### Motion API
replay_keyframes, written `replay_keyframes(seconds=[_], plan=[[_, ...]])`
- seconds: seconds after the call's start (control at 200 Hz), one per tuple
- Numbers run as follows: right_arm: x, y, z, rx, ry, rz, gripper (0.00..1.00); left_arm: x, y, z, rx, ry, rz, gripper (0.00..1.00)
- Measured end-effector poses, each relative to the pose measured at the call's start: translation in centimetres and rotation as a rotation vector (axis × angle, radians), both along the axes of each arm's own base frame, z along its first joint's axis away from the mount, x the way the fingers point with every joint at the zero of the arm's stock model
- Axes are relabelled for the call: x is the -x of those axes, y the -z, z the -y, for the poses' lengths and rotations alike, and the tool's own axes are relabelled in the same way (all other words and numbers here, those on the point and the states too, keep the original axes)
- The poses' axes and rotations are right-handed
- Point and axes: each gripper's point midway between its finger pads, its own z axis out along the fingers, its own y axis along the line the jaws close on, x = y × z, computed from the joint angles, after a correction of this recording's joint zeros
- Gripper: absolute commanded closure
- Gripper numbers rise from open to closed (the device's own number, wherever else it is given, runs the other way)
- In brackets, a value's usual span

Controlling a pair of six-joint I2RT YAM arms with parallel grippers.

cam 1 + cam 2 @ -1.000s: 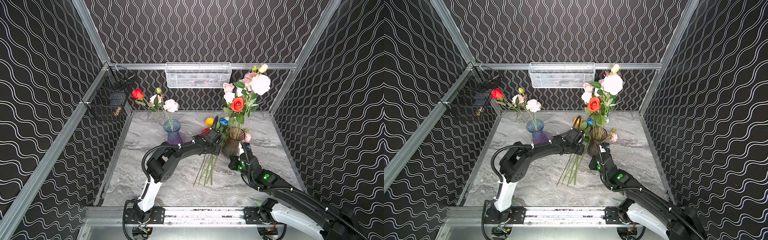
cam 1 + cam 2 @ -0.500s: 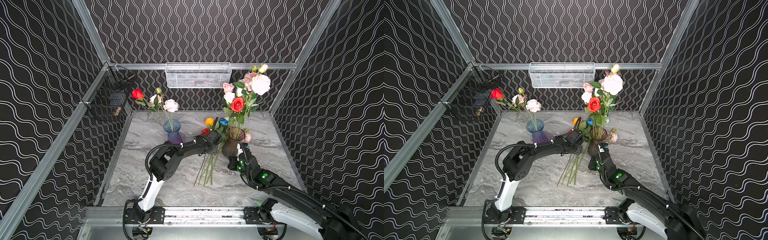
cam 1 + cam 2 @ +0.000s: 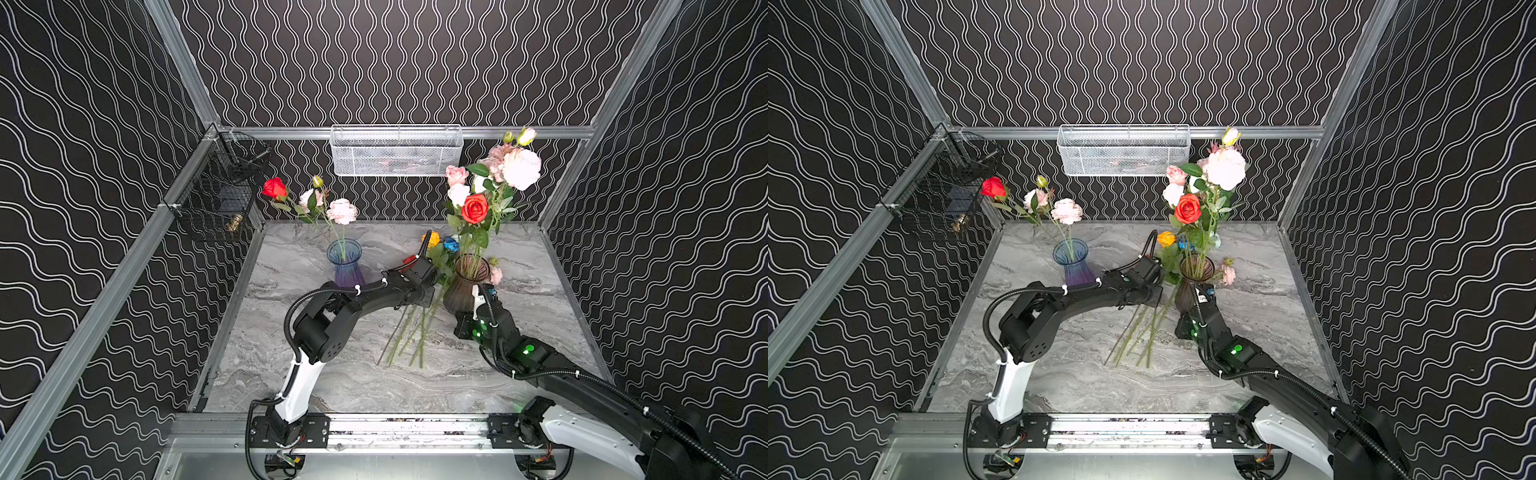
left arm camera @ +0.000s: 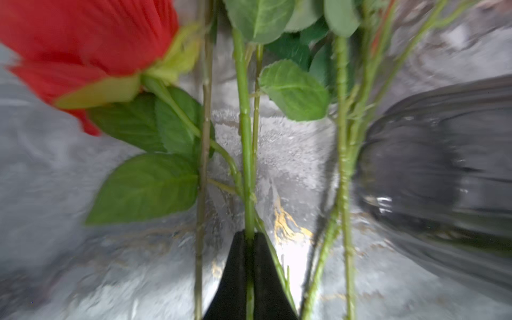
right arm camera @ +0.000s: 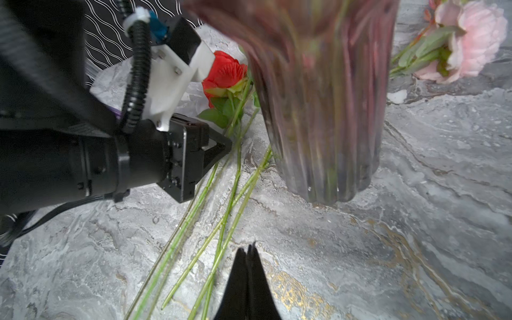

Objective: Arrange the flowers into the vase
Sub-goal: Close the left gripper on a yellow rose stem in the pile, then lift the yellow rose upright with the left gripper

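Loose green-stemmed flowers (image 3: 421, 345), one red, lie at seven o'clock of the brown vase (image 3: 461, 286). Left pincer (image 4: 249, 241), spread earlier, now pinches a stem (image 4: 245, 124); right pincer (image 5: 248, 250) stays pressed together.

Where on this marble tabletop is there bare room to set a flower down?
Bare: the back-left patch between the left wall and the blue vase; the front strip between the loose stems and the base rail; the back-right corner beyond the pink peony. Crowded: between both vases, where the left gripper pinches a stem beside the brown vase.
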Motion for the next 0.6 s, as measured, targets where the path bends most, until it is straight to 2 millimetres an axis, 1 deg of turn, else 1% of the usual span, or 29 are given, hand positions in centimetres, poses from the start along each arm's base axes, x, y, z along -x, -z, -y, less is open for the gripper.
replay_keyframes(seconds=[0.12,0.325,0.4,0.49,0.601], plan=[[0.0,-0.2,-0.1,-0.008,-0.005,0.004,0.95,0.6,-2.1,-0.6,0.037,-0.002,0.026,1.00],[-0.1,-0.8,-0.4,-0.013,-0.017,0.017,0.95,2.0,-6.3,-2.3,0.124,-0.024,0.068,1.00],[-0.1,-1.1,-0.6,-0.022,-0.025,0.021,0.95,2.6,-8.2,-2.9,0.166,-0.028,0.095,1.00],[-0.1,-1.5,-0.9,-0.036,-0.039,0.025,0.94,3.5,-10.6,-4.0,0.212,-0.039,0.129,1.00],[-0.2,-2.2,-1.4,-0.057,-0.054,0.038,0.94,4.8,-14.3,-5.5,0.280,-0.043,0.198,1.00]])
